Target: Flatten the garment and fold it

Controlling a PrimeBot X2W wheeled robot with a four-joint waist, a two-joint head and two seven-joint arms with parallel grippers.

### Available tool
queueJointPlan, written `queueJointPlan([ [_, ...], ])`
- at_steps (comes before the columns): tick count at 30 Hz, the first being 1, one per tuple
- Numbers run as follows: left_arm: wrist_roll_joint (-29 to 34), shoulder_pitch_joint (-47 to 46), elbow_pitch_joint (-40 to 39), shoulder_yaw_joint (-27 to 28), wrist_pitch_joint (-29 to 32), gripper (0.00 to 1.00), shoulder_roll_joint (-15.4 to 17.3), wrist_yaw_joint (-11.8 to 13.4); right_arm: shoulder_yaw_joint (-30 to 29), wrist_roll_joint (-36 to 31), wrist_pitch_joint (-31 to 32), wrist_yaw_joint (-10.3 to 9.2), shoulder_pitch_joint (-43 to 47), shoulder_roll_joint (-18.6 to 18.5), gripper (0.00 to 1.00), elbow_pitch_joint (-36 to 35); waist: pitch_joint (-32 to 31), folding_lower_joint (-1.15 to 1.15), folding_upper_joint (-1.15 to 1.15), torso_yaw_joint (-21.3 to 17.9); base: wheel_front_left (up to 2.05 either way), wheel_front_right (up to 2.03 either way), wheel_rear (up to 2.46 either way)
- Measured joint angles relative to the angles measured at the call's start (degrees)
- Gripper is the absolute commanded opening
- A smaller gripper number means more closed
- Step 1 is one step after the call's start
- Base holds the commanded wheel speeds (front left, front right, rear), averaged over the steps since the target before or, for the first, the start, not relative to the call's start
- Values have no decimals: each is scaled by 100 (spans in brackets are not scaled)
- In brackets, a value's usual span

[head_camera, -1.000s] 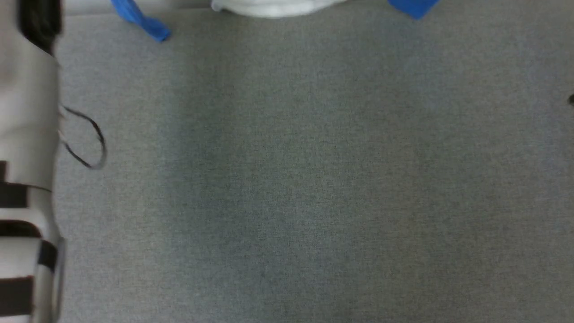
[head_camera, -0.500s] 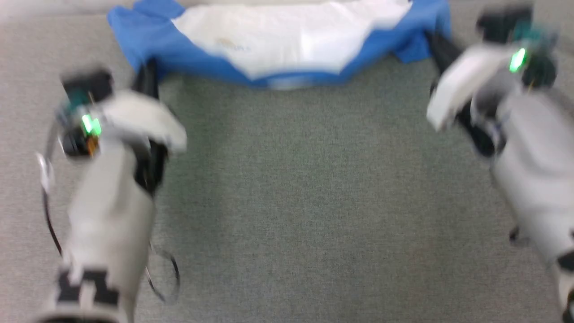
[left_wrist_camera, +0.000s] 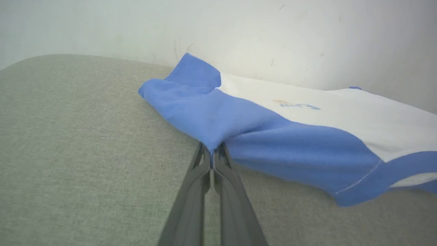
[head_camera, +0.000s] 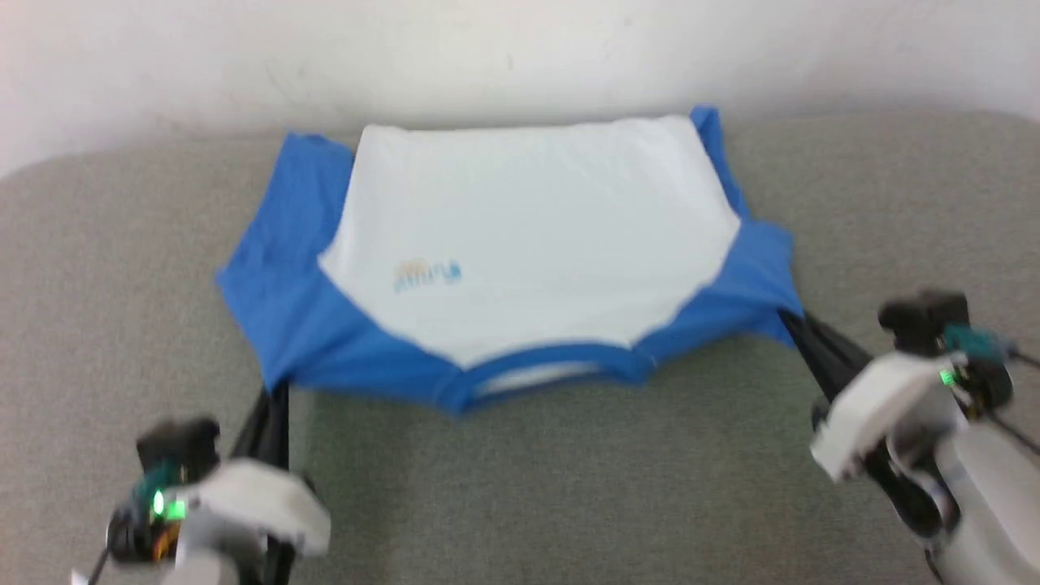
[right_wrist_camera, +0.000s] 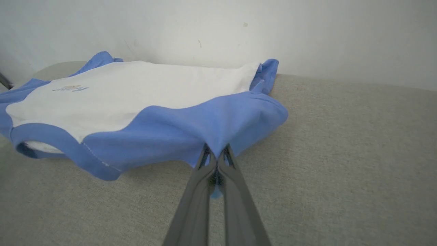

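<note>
Long dark fingers of the left gripper [left_wrist_camera: 212,152] and of the right gripper [right_wrist_camera: 215,153] are each pinched tight on a blue shoulder corner of the thin shirt [head_camera: 528,236], white in the body with bright blue sleeves, shoulders and collar. The shirt lies chest-up on the wide grey woven cloth surface [head_camera: 569,496], hem towards the pale wall [head_camera: 487,57] and collar nearest the robot. A small blue and tan chest emblem [head_camera: 426,275] faces up. Holding both corners well apart appears meant to draw the near edge taut and spread the body flat before any fold; the collar edge sags between the two grips and stands a little off the cloth, so flattening looks unfinished. A second ago the head camera looked down on almost bare grey cloth, with scraps of blue and white at its top edge. Half a second ago it caught both arms in blur. It has since tipped upward, bringing the whole shirt into frame.
</note>
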Motion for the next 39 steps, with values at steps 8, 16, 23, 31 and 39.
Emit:
queueJointPlan([
  [8,-45,2124,-2179,-47,1173,0,51,693,-1652,-738,1302,5,2384,427,0,-2007,-487,1,0,-82,0,0,0],
  [16,-177,3172,-2897,-203,2017,0,109,999,-2479,-1475,2394,4,3981,1246,0,-3532,-708,1,0,-54,0,0,0],
  [23,-359,3550,-2711,-356,2466,0,127,1032,-2480,-1896,2555,4,4384,1438,0,-3481,-725,2,0,-53,0,0,0],
  [31,-634,3314,-2235,-615,2397,100,-9,620,-2126,-1822,2154,-1,4368,1539,100,-3088,-744,3,0,32,0,0,0],
  [39,-653,3033,-2880,-187,1904,100,29,649,-2192,-1880,1315,-1,4280,1599,100,-3890,-832,2,0,5,0,0,0],
])
